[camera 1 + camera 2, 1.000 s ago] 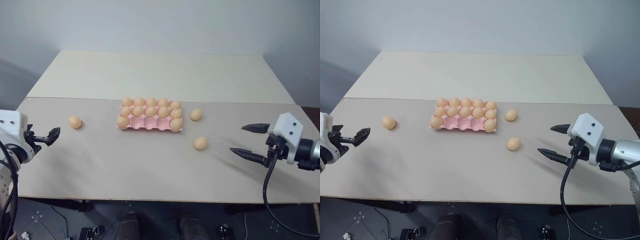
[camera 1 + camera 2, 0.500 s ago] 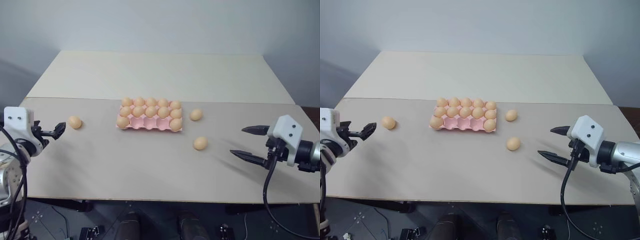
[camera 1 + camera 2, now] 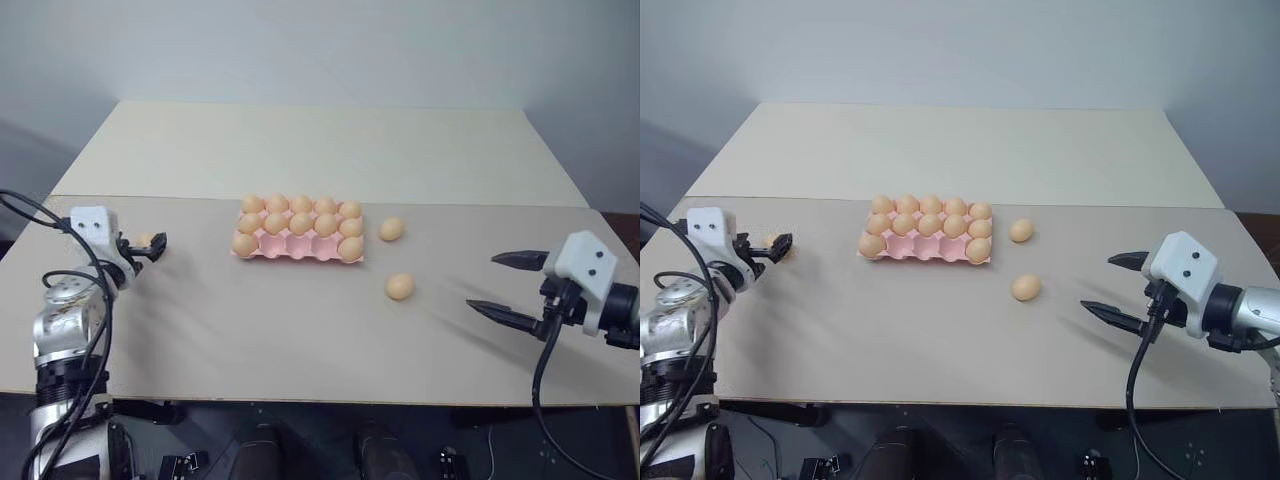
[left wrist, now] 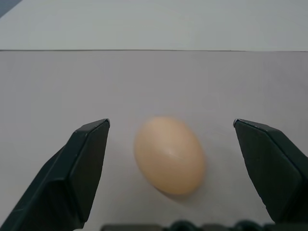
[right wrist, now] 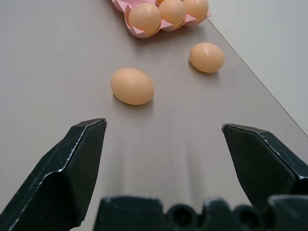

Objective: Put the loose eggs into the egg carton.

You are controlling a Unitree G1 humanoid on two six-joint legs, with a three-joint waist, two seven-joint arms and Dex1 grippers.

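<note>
From the head views, the egg carton is sitting at the middle of the tabletop, with eggs filling its back two rows and the two end cups of the front row; the three middle front cups are lying bare. Two loose eggs are resting to the right of the carton: the near egg is lying apart from it toward the front edge, and the far egg is lying just beside the carton's right end. A third loose egg is lying well to the left of the carton, partly hidden by the left end effector, whose fingers are reaching around it. The right end effector is hanging over the right part of the tabletop, its two black fingers spread wide, well apart from the near egg.

In the left wrist view, the third loose egg is lying on the tabletop between the left end effector's spread fingers, touching neither one.

In the right wrist view, the right end effector's fingers are standing wide apart and gripping nothing. Ahead of them the near egg and the far egg are resting on the tabletop, and a corner of the carton with its eggs is showing beyond them.
</note>
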